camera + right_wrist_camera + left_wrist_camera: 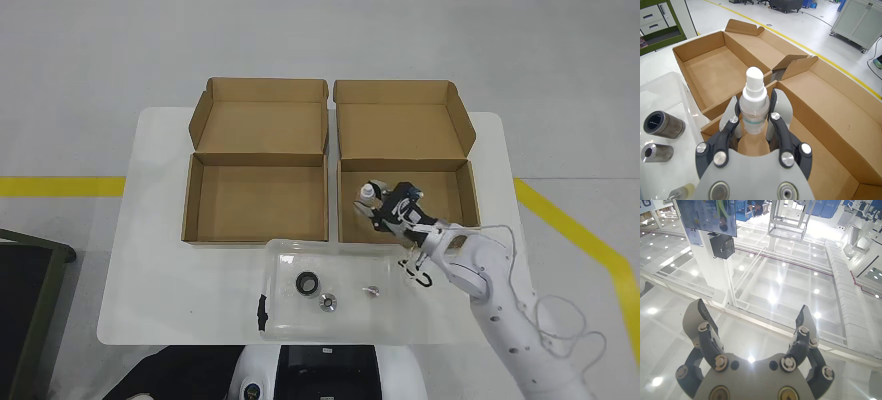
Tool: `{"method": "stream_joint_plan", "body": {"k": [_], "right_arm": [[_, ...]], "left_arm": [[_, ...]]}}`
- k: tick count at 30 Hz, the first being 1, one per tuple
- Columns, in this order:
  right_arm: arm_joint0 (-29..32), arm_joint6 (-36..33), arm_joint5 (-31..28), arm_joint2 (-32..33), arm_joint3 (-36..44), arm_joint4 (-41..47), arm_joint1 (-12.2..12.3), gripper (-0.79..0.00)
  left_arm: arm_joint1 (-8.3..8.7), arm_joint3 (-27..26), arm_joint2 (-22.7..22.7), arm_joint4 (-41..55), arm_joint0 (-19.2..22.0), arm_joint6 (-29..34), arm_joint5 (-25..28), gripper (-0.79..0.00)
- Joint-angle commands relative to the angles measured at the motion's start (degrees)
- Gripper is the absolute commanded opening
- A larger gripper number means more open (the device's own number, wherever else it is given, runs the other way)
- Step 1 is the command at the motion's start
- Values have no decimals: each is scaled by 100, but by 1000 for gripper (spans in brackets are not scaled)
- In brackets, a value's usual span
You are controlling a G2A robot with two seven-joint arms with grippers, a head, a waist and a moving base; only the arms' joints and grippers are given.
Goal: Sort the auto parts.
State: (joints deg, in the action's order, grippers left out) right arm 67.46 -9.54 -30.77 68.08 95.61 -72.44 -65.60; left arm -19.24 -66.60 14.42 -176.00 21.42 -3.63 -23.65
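Right gripper point(755, 100) pinches a white-capped spray bottle point(754, 113) over the right cardboard box point(829, 117), likely for release there; left gripper point(753, 313), fingers wide apart, holds nothing.

Probably factory hall: yellow floor line point(60, 186).

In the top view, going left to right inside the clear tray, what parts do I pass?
Black curved piece at the left wall → black ring-shaped bearing → silver cylinder → small clear part.
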Motion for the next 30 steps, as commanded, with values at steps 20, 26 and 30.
{"method": "stream_joint_plan", "body": {"k": [20,26,30], "right_arm": [[-422,-211,104,-390,-730,-54,-101,-449],[-359,-215,107,-328,-704,-24,-91,0],[-281,-175,100,-204,-557,44,-70,0]], "left_arm": [[0,0,0,0,0,0,0,0],[0,0,0,0,0,0,0,0],[0,0,0,0,0,0,0,0]]}}
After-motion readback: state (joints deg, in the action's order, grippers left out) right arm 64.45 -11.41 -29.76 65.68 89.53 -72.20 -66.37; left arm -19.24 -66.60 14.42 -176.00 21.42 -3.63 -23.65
